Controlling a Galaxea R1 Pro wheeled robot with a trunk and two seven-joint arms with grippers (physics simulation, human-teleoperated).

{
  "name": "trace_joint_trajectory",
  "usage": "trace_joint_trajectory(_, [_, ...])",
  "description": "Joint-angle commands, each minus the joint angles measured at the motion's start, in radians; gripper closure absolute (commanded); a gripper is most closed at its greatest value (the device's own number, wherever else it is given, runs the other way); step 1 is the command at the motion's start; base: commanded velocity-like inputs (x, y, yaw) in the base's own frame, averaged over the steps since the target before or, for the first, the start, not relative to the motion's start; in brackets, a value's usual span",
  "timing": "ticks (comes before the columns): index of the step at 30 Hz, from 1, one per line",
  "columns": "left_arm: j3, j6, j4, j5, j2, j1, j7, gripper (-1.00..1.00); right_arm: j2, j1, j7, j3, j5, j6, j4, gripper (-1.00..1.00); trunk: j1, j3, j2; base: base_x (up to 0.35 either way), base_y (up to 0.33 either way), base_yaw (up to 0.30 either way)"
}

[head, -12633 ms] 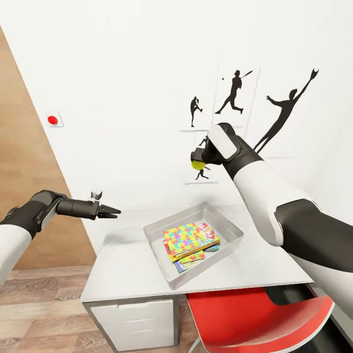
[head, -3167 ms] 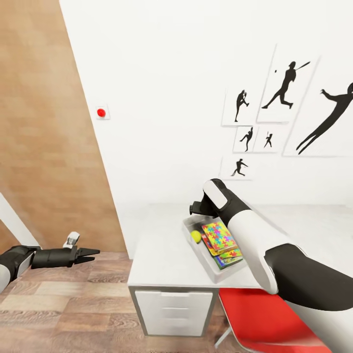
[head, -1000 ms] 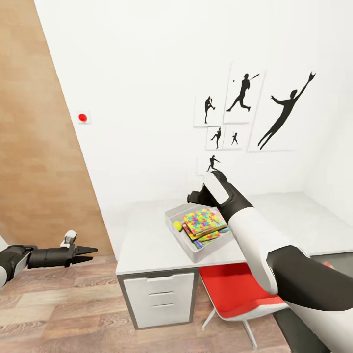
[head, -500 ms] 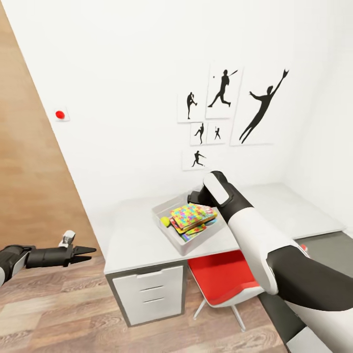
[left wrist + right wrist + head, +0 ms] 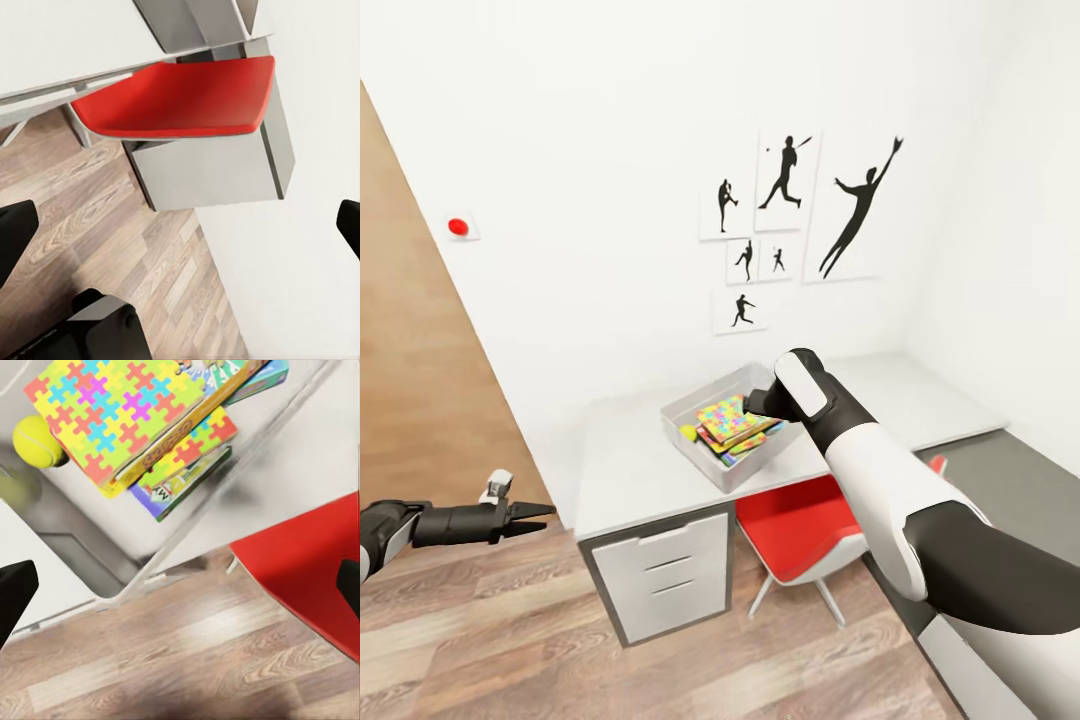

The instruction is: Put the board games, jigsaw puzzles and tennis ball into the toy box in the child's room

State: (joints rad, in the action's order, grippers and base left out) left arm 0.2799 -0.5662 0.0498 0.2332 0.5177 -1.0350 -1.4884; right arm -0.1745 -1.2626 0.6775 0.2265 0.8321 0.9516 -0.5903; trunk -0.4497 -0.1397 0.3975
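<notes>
Now your right gripper [image 5: 760,402] hangs wide open and empty, having dropped the tennis ball [image 5: 36,441] into the toy box [image 5: 678,414] beside the puzzles [image 5: 120,412] and games [image 5: 187,450]; the left gripper [image 5: 540,517] looks open too. You've backed away, so the tidying looks finished.

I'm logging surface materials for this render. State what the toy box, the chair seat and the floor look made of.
Toy box: clear, glossy plastic, probably; the tennis ball is mirrored blurrily in its wall.
Chair seat: smooth red moulded plastic by its look, with a soft sheen.
Floor: wood-look planks with printed grain; real wood or laminate, cannot tell.
</notes>
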Motion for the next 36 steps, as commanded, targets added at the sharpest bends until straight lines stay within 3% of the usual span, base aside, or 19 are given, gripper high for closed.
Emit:
trace_joint_trajectory(1, [0.008, -0.011, 0.001, 0.007, 0.001, 0.000, -0.004, -1.00, 0.000, -0.001, 0.010, 0.004, 0.010, 0.001, 0.000, -1.00, 0.000, -0.004, 0.003, -0.192, 0.192, -0.200])
trace_joint_trajectory(19, [0.008, -0.007, 0.001, 0.008, 0.001, 0.000, -0.004, -1.00, 0.000, -0.002, 0.017, 0.002, 0.007, 0.008, -0.009, -1.00, 0.000, -0.025, 0.003, -0.033, 0.034, -0.200])
trace_joint_trajectory(24, [0.008, -0.007, 0.001, 0.008, 0.001, 0.000, -0.003, -1.00, 0.000, -0.003, 0.019, 0.000, 0.006, 0.042, -0.082, -1.00, 0.000, -0.031, 0.003, 0.000, 0.000, -0.200])
trace_joint_trajectory(30, [0.008, -0.006, 0.001, 0.008, 0.001, 0.000, -0.003, -1.00, 0.013, -0.003, 0.026, -0.063, 0.002, 0.072, -0.214, -1.00, 0.000, -0.038, 0.003, 0.000, 0.000, -0.199])
trace_joint_trajectory(36, [0.008, -0.006, 0.001, 0.008, 0.000, 0.000, -0.003, -1.00, 0.029, -0.003, 0.062, -0.089, 0.000, 0.077, -0.274, -1.00, 0.000, -0.045, 0.003, 0.000, 0.000, -0.197])
